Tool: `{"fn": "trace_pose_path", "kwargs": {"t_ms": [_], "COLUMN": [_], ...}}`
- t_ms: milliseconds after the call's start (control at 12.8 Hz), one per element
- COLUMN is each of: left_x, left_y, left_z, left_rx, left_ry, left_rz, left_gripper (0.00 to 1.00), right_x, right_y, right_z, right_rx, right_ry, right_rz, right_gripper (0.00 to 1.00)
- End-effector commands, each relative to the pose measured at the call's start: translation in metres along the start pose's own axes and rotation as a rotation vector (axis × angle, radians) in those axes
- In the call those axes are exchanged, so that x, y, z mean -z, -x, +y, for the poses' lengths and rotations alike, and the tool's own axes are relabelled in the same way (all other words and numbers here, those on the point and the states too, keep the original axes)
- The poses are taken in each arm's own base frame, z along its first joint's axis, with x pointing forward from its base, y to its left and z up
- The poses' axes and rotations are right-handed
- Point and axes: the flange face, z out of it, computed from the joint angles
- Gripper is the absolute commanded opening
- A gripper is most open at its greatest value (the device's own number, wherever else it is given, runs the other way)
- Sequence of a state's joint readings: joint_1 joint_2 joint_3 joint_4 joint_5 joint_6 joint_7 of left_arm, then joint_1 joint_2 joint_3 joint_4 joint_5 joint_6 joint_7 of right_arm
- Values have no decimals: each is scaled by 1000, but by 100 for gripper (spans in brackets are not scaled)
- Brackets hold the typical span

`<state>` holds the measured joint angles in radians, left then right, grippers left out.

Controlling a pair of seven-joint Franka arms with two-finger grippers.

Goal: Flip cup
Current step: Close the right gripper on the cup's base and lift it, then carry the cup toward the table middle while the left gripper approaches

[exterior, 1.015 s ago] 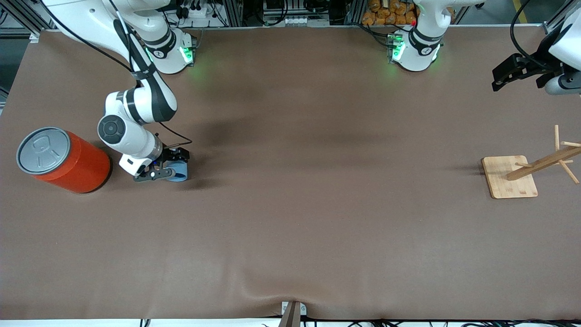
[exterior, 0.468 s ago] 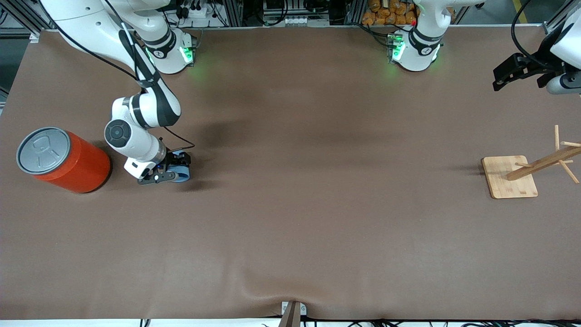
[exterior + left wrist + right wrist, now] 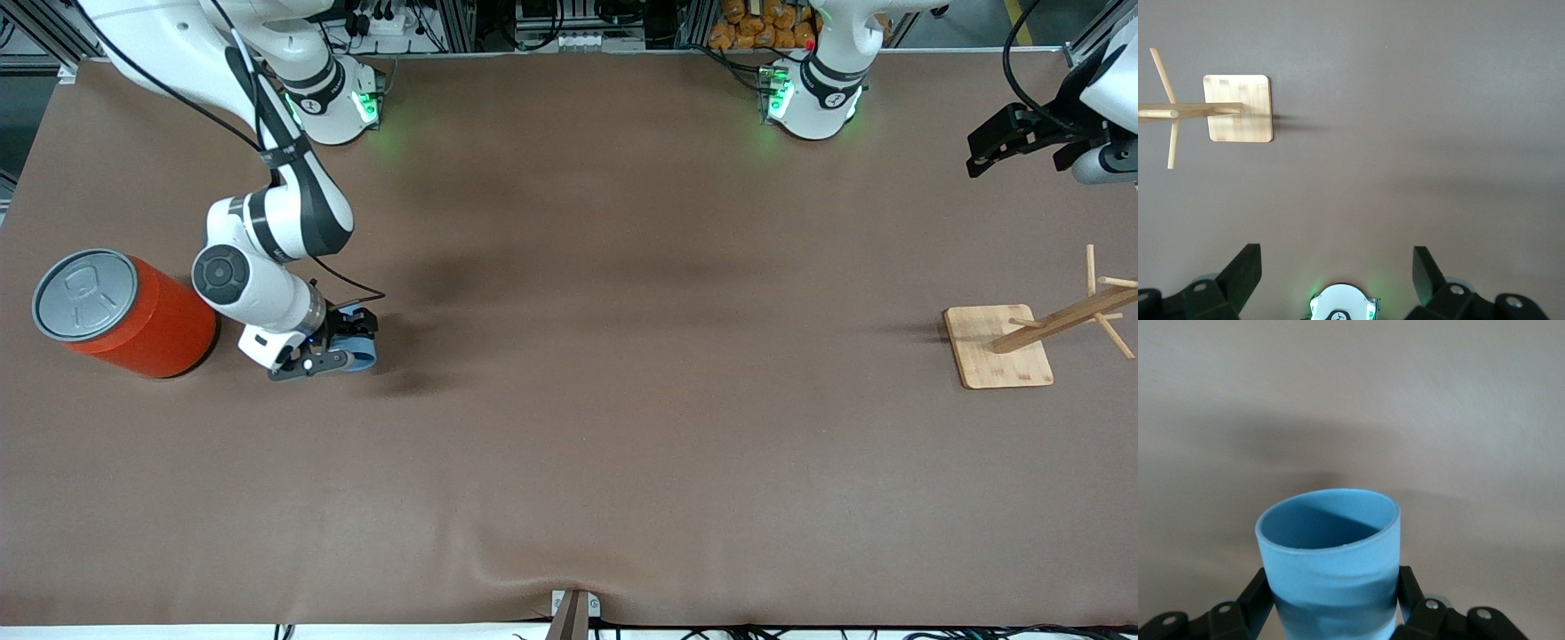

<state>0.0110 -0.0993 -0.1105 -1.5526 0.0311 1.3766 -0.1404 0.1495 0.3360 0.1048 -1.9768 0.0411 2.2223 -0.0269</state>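
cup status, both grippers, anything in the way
Right gripper shut on cup, beside the orange can. Left gripper open, waiting up over the left arm's end of the table, above the wooden rack. Nothing in the way.

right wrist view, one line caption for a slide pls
Right gripper shut on the light-blue cup, open mouth facing away over the brown table.

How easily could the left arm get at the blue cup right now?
Probably not easily. The right gripper is shut on the blue cup near the orange can, while the left gripper waits open over the table's left-arm end, above the wooden rack.
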Motion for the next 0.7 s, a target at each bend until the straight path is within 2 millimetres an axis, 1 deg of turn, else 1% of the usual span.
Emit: {"fn": "trace_pose_path", "kwargs": {"t_ms": [0, 78, 156, 234, 312, 390, 468, 546, 624], "left_x": [2, 1, -1, -6, -10, -16, -27, -40, -54], "left_y": [1, 0, 0, -1, -3, -7, -15, -22, -30], "left_z": [1, 3, 5, 7, 10, 12, 14, 19, 26], "left_rx": [-12, -16, -19, -21, -25, -25, -29, -32, -37], "left_ry": [-4, -4, -3, 21, 56, 81, 87, 94, 133], "left_rz": [-1, -2, -7, -21, -35, -48, -60, -79, -102], "left_gripper": [100, 100, 100, 100, 100, 100, 100, 100, 100], "right_x": [59, 67, 73, 60, 56, 52, 48, 49, 45], "right_y": [-36, -47, -60, -69, -79, -84, -82, -81, -76], "right_z": [-68, -101, -129, -156, -185, -216, -257, -290, -321], "right_rx": [140, 248, 338, 461, 626, 749, 842, 909, 982], "right_ry": [-21, -32, -40, -40, -41, -38, -30, -7, 40], "right_rz": [24, 53, 82, 82, 105, 122, 137, 159, 166], "right_gripper": [0, 0, 0, 5, 1, 0, 0, 0, 0]}}
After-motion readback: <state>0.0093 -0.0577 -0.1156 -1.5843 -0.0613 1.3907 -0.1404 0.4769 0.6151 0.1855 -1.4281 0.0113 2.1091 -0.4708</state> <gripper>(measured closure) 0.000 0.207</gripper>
